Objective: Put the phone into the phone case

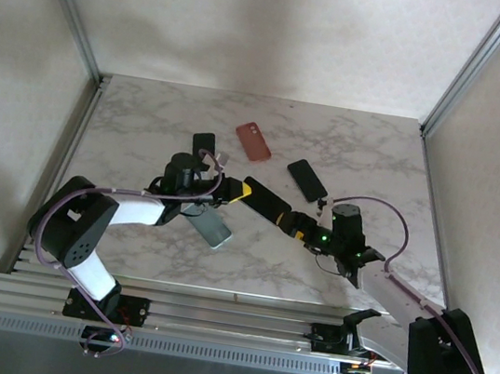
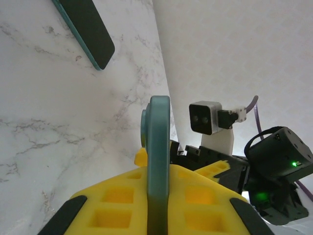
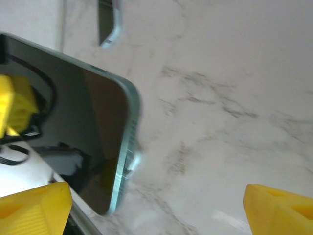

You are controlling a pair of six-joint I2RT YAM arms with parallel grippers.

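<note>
We record a white marble-patterned table [image 1: 376,159], aluminium frame posts [image 1: 68,5] at its far corners, and pale walls [image 1: 273,31] behind.

One pink phone case [image 1: 254,141], near the table's [image 1: 378,150] far edge. Three dark-faced phones: first phone [image 1: 203,145] left of the case, second phone [image 1: 307,180] right of it, third phone [image 1: 265,201] mid-table, off the surface. One pale teal slab [image 1: 214,229], phone or case unclear. Two arms: left arm [image 1: 124,211], right arm [image 1: 395,289].

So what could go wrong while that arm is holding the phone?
1. The left jaws pinch the phone by one end only, so it might tilt or slip and drop onto the table.
2. The right jaws stand wide open close to its other end and could bump it loose as they close.
</note>
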